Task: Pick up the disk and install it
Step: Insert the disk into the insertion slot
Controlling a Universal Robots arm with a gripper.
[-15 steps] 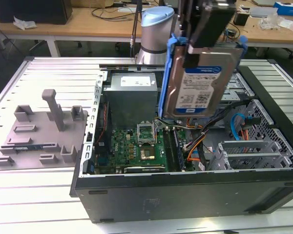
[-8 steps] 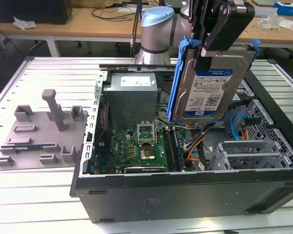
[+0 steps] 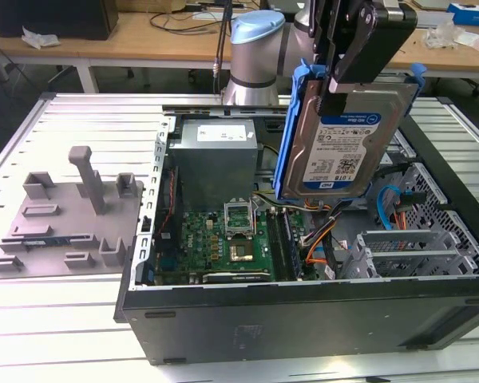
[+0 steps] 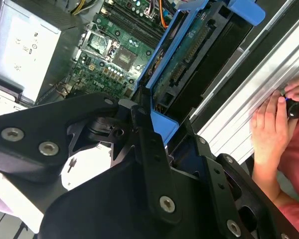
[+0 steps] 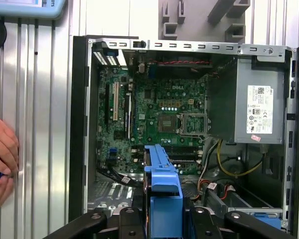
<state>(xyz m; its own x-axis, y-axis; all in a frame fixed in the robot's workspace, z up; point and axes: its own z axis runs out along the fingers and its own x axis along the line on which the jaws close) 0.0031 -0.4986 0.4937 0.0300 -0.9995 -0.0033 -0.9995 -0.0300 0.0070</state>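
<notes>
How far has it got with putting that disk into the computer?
Done: the pick-up. The gripper is shut on the top edge of the disk.
In hand: the disk is held upright in the air, above the open computer case.
Left: the installing. The disk sits in no slot yet, well above the circuit board.

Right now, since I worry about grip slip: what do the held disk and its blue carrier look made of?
The disk looks like bare silver metal, with a dull sheen and a printed label, probably paper. Its blue carrier looks like moulded plastic: uniform colour, soft gloss.
</notes>
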